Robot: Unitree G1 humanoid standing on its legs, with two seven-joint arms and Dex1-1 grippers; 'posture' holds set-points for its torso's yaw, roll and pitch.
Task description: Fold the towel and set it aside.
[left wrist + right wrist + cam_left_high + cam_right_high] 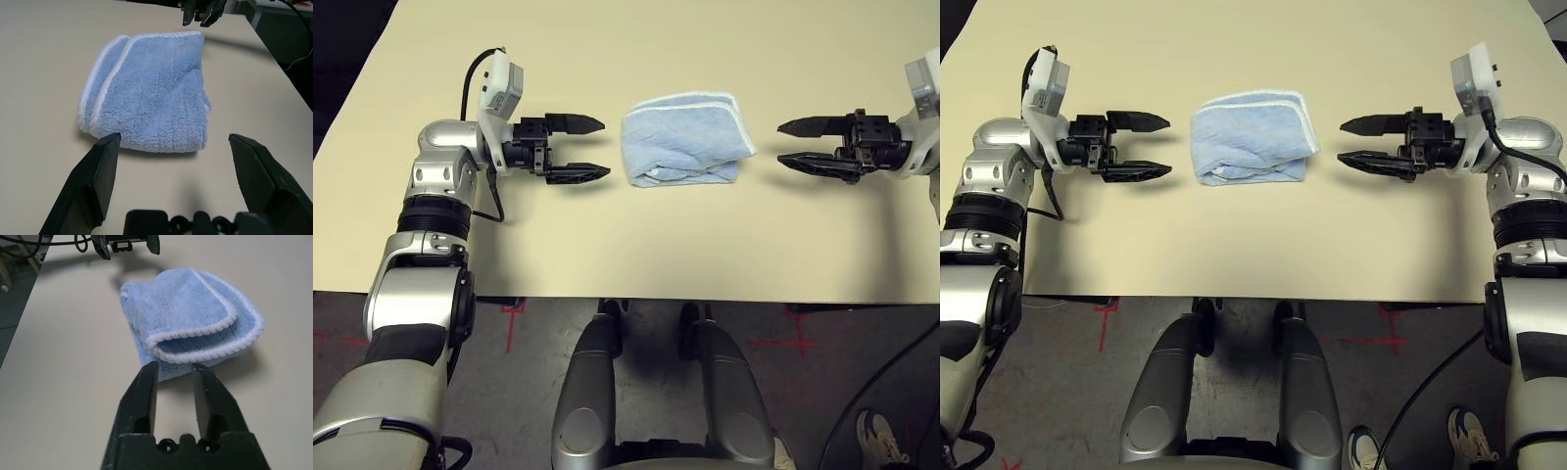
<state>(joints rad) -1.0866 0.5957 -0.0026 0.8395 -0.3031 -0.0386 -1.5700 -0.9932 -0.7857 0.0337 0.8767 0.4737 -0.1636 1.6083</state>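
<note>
Lying folded on the table (607, 39) between both grippers, the towel (685, 139) could spring open if nudged: the left gripper (590, 148) gapes wide, the right gripper (1353, 141) stands narrowed, apparently empty.

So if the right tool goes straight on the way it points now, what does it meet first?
Most likely the towel. The right tool points across the table at the towel's bordered end, with only bare tabletop between them. How high its tips hang above the table is hard to judge.
</note>
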